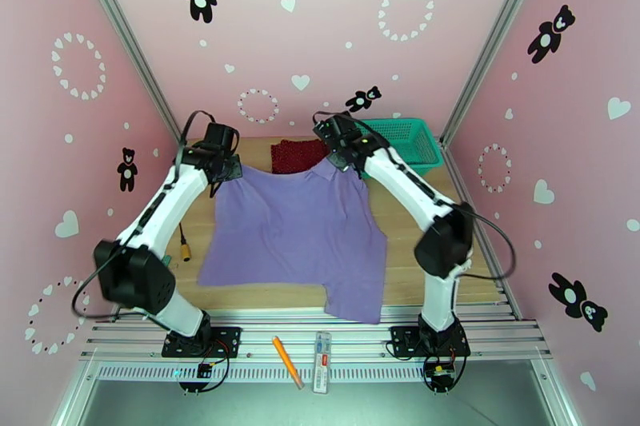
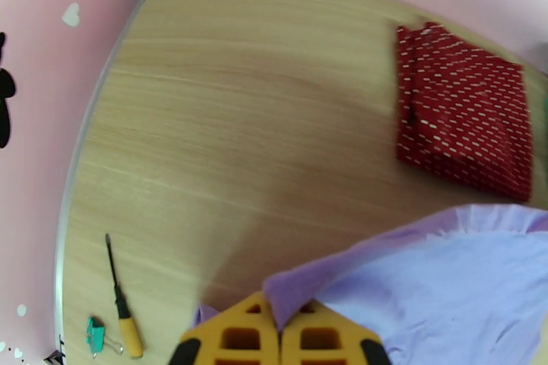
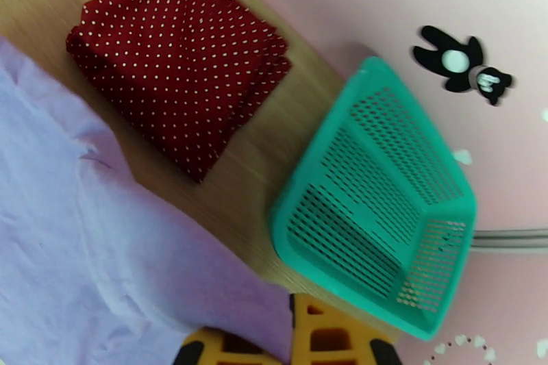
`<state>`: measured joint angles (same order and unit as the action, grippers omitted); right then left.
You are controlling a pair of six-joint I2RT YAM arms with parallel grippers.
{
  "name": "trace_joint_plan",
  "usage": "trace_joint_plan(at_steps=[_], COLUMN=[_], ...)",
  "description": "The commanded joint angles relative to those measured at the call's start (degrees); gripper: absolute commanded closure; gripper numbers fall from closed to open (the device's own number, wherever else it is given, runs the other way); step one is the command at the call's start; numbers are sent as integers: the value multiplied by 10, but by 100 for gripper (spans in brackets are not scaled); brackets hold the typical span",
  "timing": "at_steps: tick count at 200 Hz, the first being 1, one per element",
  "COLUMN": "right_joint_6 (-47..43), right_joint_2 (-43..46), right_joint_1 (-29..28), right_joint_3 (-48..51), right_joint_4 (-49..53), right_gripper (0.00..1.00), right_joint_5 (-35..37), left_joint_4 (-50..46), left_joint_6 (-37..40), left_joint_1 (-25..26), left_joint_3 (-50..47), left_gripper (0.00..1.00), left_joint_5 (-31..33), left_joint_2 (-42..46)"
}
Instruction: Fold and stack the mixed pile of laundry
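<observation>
The lavender-purple T-shirt point(image 1: 296, 236) lies spread flat across the middle of the table, and its near right corner hangs over the front edge. My left gripper point(image 1: 228, 172) is shut on the shirt's far left corner; its yellow fingers point(image 2: 240, 339) pinch the purple edge point(image 2: 411, 277). My right gripper point(image 1: 352, 168) is shut on the far right corner, with purple fabric point(image 3: 103, 236) caught between its jaws point(image 3: 288, 332). The dark red dotted cloth point(image 1: 298, 156) lies folded at the back of the table, just beyond the shirt point(image 2: 466, 130) point(image 3: 178, 65).
A teal mesh basket point(image 1: 404, 140) point(image 3: 383, 209) stands at the back right, beside the red cloth. A yellow-handled screwdriver point(image 2: 123, 308) point(image 1: 185, 248) and a teal binder clip point(image 2: 96, 335) lie on the left of the table. An orange pen point(image 1: 286, 361) and a white strip point(image 1: 322, 352) rest on the front rail.
</observation>
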<state>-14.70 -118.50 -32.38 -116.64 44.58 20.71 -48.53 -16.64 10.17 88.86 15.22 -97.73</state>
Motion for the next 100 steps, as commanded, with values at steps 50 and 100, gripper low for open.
trace_joint_plan(at_steps=[50,100], right_joint_6=[8,34], right_joint_2=[-165,-213], right_joint_1=[15,22], right_joint_3=[-162,-203], right_joint_4=[-19,-31], right_gripper=[100,100], right_joint_5=[4,35], left_joint_4=[50,35], left_joint_6=[14,-8], left_joint_1=[-9,-11], left_joint_3=[102,139], left_gripper=[100,100], left_joint_5=[33,94], left_joint_2=[-193,-241])
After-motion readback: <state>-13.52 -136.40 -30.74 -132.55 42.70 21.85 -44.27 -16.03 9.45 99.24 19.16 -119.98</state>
